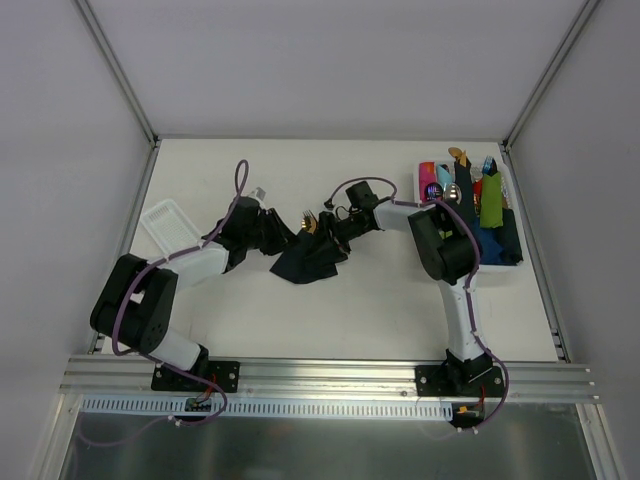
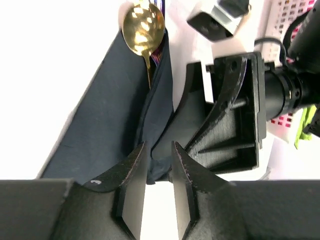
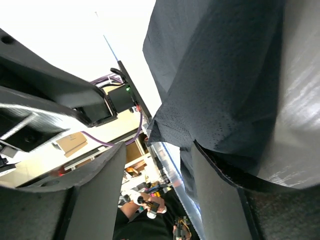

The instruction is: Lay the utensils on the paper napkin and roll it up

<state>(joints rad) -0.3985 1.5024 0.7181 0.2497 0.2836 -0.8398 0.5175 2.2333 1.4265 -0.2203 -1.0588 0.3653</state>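
Dark navy paper lies bunched in a loose fold: the paper napkin (image 1: 305, 262) rests on the counter (image 1: 380, 320) with the spoon (image 2: 144, 27) tucked into it, the gold bowl poking out at the napkin's far end. The left pincer (image 2: 158, 146) is set at the napkin's left side, its jaws parted only narrowly and nothing clamped between them. The right pincer (image 3: 158, 147) is set against the napkin's right side, its jaws wide apart, with the paper draped against one finger but not gripped.

The roll is judged slack and unfinished. It would be done well if the loose edge were taken evenly at both ends, the fold kept pressed to the counter, and the turn made along the spoon's stem so that nothing is shaken out.

Counted: one napkin, one spoon, one fork, two pincers. The fork can be made out; its gold tines are seen beside the spoon. Well to the right of the napkin one basket (image 1: 497, 270) is seen, holding at least three rolled bundles; to the napkin's left, one white lid (image 1: 165, 222).
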